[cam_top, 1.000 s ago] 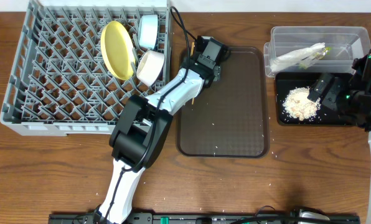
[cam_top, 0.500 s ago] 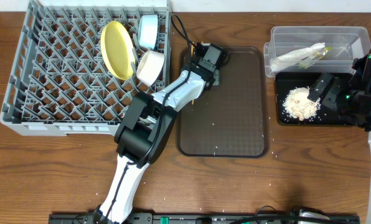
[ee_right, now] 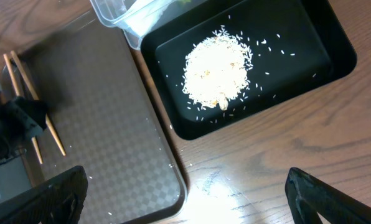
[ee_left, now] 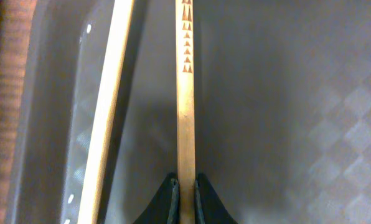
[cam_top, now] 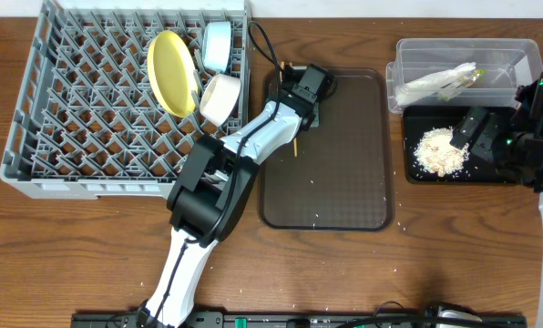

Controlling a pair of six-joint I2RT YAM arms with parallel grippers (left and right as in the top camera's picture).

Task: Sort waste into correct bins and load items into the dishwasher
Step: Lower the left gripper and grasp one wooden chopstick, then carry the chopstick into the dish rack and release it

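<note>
My left gripper (cam_top: pixel 301 100) (ee_left: pixel 185 185) is low over the brown tray's far left corner, shut on one wooden chopstick (ee_left: pixel 185 93) (cam_top: pixel 294 144). The other chopstick (ee_left: pixel 109 112) lies just to its left along the tray's rim. In the grey dishwasher rack (cam_top: pixel 35 137) stand a yellow plate (cam_top: pixel 171 73), a light blue bowl (cam_top: pixel 217 46) and a white bowl (cam_top: pixel 220 98). My right gripper (cam_top: pixel 467 132) (ee_right: pixel 185 199) hangs open and empty by the black bin (cam_top: pixel 417 175), which holds rice crumbs (cam_top: pixel 440 150) (ee_right: pixel 216 68). The clear bin (cam_top: pixel 417 50) holds the napkin (cam_top: pixel 431 84) and wrapper (cam_top: pixel 467 77).
The brown tray (cam_top: pixel 344 164) (ee_right: pixel 104 124) lies between the rack and the bins, with a few stray rice grains on it. Scattered grains also dot the wooden table (cam_top: pixel 454 246). My left arm stretches from the front edge up across the tray's left side.
My left gripper's jaws have closed onto the chopstick; they stood open a second ago. It has also shifted slightly over the tray. The right arm has not moved.
</note>
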